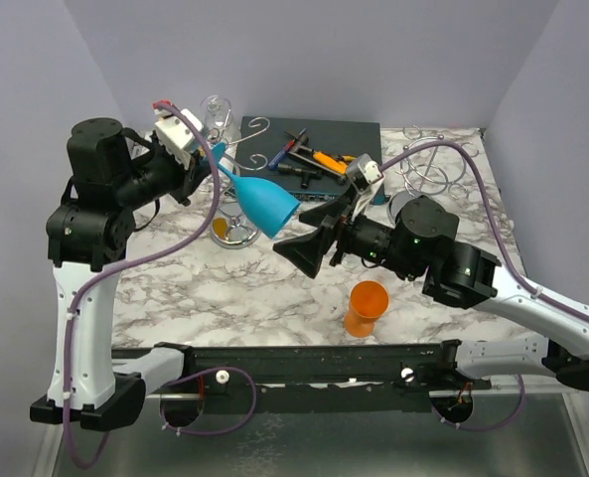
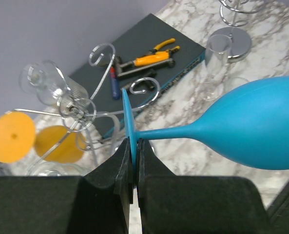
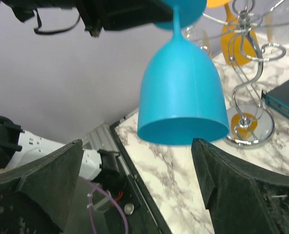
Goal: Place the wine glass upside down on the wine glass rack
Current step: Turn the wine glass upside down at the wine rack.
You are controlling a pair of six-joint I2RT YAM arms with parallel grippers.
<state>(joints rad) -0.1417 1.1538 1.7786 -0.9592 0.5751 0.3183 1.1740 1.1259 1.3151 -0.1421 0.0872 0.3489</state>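
Note:
The blue wine glass (image 1: 269, 204) hangs in the air, tilted bowl-down over the table's middle. My left gripper (image 1: 212, 164) is shut on the thin edge of its foot (image 2: 128, 119), and the stem runs right to the bowl (image 2: 261, 129). The wire wine glass rack (image 1: 232, 231) stands just behind and left of the glass, with a clear glass (image 2: 56, 87) and orange glasses (image 2: 12, 136) hanging on it. My right gripper (image 1: 309, 248) is open just beyond the bowl's rim. In the right wrist view the bowl (image 3: 182, 92) sits above the gap of the right gripper (image 3: 137, 146), touching neither finger.
A dark flat box (image 1: 309, 149) with pliers (image 2: 151, 57) and other tools lies at the back. A second chrome rack (image 1: 433, 164) stands back right, a clear glass (image 2: 217, 53) beside it. An orange cup (image 1: 366, 308) stands near the front edge.

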